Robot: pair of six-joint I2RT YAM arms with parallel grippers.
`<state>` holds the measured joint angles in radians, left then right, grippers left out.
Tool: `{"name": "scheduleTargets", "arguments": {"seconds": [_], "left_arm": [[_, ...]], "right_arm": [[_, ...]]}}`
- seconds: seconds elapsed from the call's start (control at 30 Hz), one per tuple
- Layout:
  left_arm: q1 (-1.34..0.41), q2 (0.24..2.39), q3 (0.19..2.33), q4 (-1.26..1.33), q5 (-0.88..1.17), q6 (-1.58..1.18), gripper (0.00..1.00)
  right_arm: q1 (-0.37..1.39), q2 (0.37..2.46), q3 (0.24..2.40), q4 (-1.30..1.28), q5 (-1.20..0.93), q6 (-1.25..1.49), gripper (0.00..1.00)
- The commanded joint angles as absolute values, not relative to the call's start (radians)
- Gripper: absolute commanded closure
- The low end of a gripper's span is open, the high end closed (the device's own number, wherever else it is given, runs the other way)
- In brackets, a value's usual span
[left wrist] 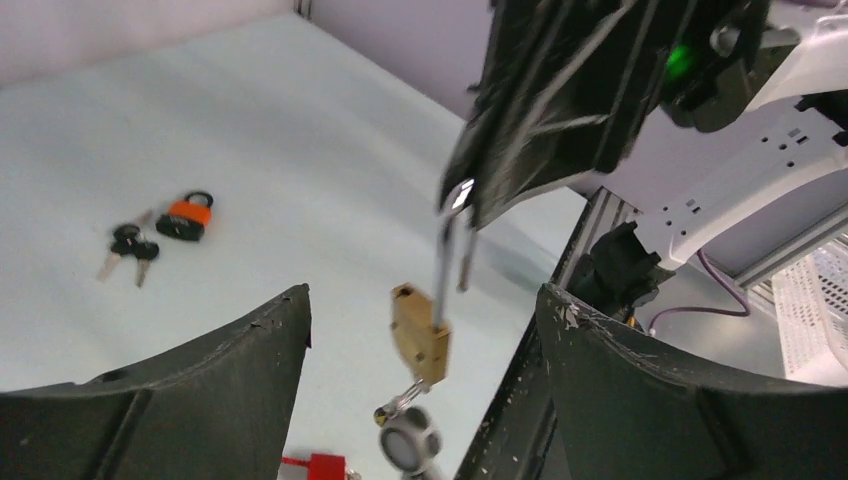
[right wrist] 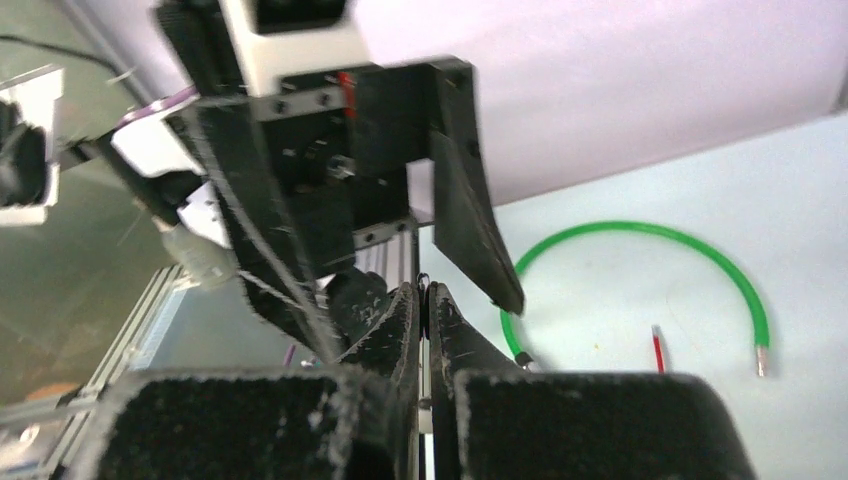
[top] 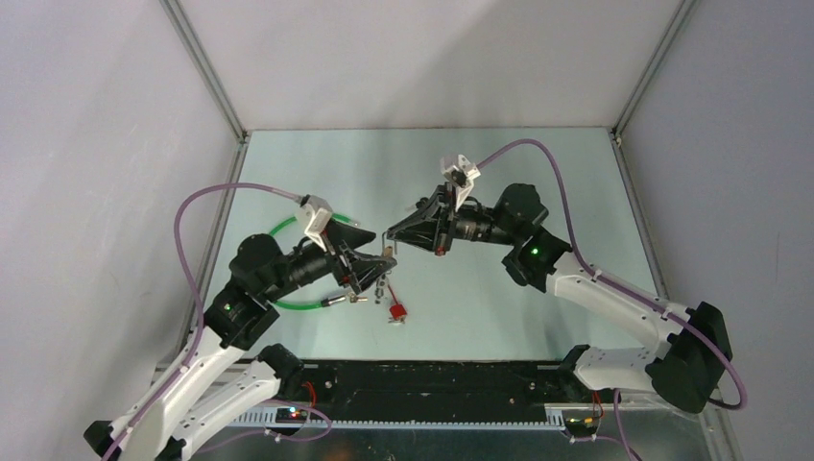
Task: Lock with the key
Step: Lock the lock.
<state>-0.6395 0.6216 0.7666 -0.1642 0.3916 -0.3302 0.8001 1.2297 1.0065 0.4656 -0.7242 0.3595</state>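
We see the right end effector [right wrist: 422,300] pinched tight on the steel shackle [left wrist: 443,260] of the brass padlock [left wrist: 420,335]. The lock hangs in the air over the middle of the surface [top: 538,182], nearer its left edge than its right. The body is a flat brass block with square corners, tilted, and the shackle is a thin bright loop. A key bunch [left wrist: 407,438] dangles from the lower end of the lock, with a round silver piece at the bottom.

The left end effector [left wrist: 423,292] is spread wide. Its two black, scuffed fingers [left wrist: 210,390] stand on either side of the hanging lock and are not touching it.

The two end effectors sit tip to tip, so clearance between them is tight. The most room for moving is toward the far and right edges. Grey walls and aluminium rails close off three sides, and the arm bases take up the near edge.

- **Green cable [top: 288,300]:** a smooth plastic loop with metal ends, lying by the left edge, partly under the left arm.
- **Red piece [top: 395,312]:** small and boxy, lying near the middle of the near edge, just below the hanging keys.
- **Orange padlock [left wrist: 188,217]:** has a dark shackle and lies flat, well apart from the brass one. Dark-headed keys [left wrist: 128,245] lie just beside it. We cannot place it against an edge.

The surface is pale, matte and smooth.
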Motion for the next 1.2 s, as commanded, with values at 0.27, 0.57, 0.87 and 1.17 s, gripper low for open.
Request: {"name": "scheduleTargets", "arguments": {"seconds": [0.27,0.57,0.87,1.17], "left_arm": [[-0.64,0.596,0.735,0.04,0.391,-0.24,0.14],[-0.644,0.662,0.727,0.049,0.371,-0.263,0.26],[-0.646,0.667,0.719,0.074,0.353,-0.282,0.4],[-0.645,0.69,0.733,0.079,0.353,-0.315,0.73]], "right_arm": [[0.902,1.151,1.025,0.435,-0.264,0.458,1.0],[0.905,1.12,1.026,0.435,-0.244,0.464,1.0],[0.906,1.118,1.027,0.439,-0.241,0.476,1.0],[0.907,1.124,1.03,0.42,-0.247,0.459,1.0]]}}
